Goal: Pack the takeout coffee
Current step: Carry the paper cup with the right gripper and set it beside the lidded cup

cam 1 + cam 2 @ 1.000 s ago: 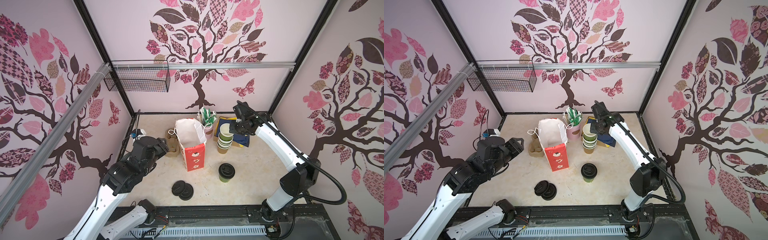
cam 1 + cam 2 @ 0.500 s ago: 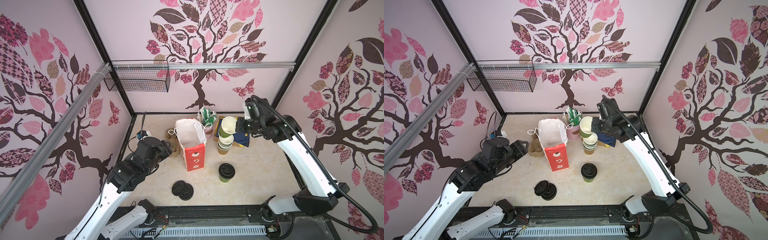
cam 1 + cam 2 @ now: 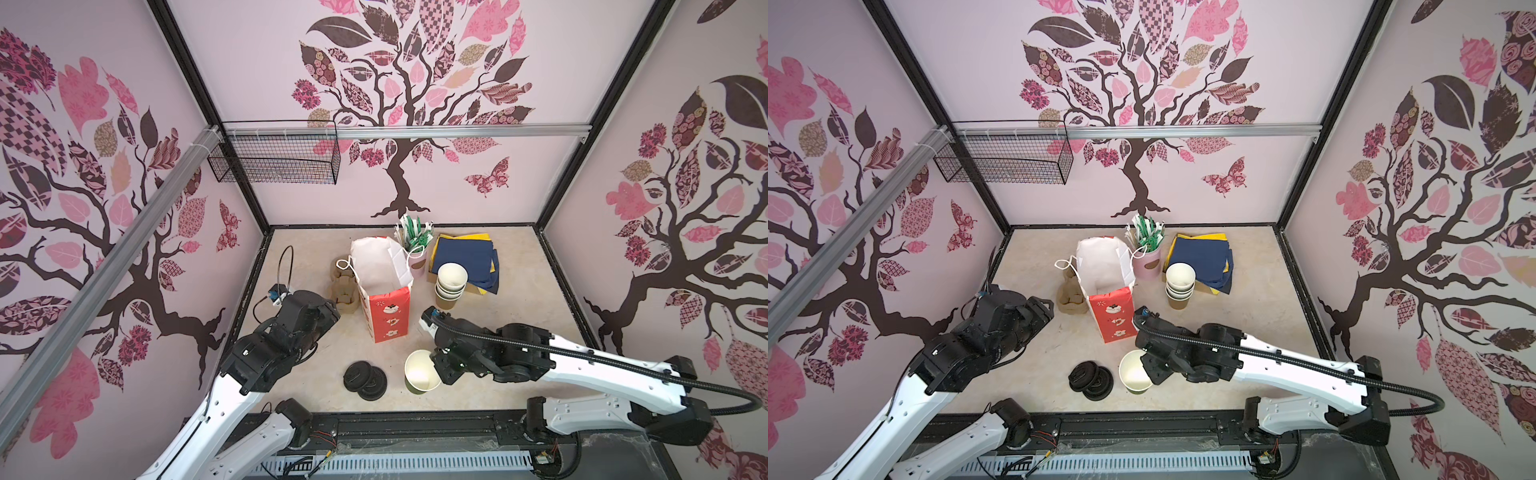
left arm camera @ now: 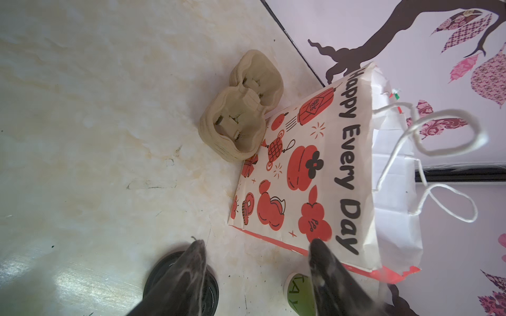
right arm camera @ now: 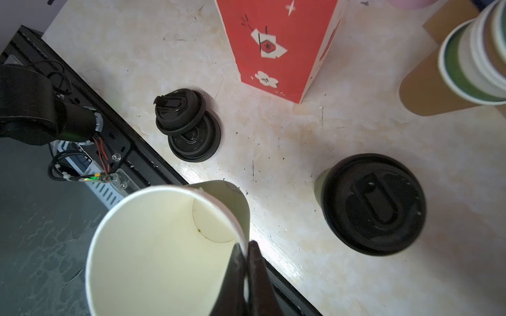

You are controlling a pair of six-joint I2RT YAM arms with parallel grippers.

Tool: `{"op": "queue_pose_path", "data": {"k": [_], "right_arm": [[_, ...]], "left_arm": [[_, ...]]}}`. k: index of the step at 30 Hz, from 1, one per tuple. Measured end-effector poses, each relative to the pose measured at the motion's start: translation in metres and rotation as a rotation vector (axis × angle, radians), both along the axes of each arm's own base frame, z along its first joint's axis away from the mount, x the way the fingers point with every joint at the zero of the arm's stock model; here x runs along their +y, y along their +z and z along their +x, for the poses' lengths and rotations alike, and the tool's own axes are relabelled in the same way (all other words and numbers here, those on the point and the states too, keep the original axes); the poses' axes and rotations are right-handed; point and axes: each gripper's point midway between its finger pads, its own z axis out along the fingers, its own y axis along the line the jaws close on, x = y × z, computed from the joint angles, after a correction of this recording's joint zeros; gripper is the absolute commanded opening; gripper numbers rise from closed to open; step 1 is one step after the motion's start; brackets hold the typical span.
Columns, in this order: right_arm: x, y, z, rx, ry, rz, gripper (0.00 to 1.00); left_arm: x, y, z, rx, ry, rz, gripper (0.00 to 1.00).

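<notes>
**Pink leaf-papered booth, pale counter (image 3: 519,324): bare cup held beside the lids**

Right tool (image 5: 247,246): closed on the wall of an open cup (image 5: 164,246), one finger inside, one outside. Pinches at the rim, probably to keep the mouth clear for capping. Holds it tilted, near the front edge, clear of the surface.

Just beside, two loose lids (image 5: 189,125), overlapped, likely the reason for this spot. On the other side and apart, a lidded cup (image 5: 373,203), upright and seemingly finished, hidden under the arm in both top views.

Further back, a red-and-white bag (image 3: 388,307), upright with mouth spread open, well placed for loading from above; no cup seen inside. Close against its far flank, an empty cup holder (image 4: 241,109).

Left tool (image 4: 257,243): jaws partly apart, gripping nothing, aimed at bag and holder, seemingly waiting to assist.

At the back, spare cups (image 3: 450,284) stacked by napkins (image 3: 465,257). Packing judged at an early stage.
</notes>
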Motion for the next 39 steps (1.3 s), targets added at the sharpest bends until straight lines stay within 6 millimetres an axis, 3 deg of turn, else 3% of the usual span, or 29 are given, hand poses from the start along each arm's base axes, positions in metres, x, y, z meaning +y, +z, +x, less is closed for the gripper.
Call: {"op": "queue_pose_path", "data": {"k": [5,10,22,27,36,39], "right_arm": [[-0.003,-0.034,0.006,-0.011,-0.038,-0.033,0.0],[0.007,-0.041,0.017,-0.04,-0.088,0.0,0.0],[0.008,-0.067,0.035,-0.016,-0.189,-0.015,0.0],[0.009,-0.072,0.038,-0.008,-0.203,-0.026,0.12],[0.006,-0.079,0.038,-0.003,-0.203,-0.065,0.48],[0.005,-0.072,0.039,-0.009,-0.194,-0.071,0.51]], "left_arm": [[0.005,-0.01,-0.007,0.018,0.039,-0.037,0.63],[0.008,-0.021,-0.014,0.039,0.064,-0.068,0.63],[0.007,-0.034,-0.017,0.076,0.074,-0.077,0.64],[0.008,-0.033,-0.018,0.069,0.078,-0.087,0.64],[0.007,-0.036,-0.017,0.082,0.085,-0.086,0.64],[0.006,-0.038,-0.016,0.09,0.085,-0.08,0.64]]}}
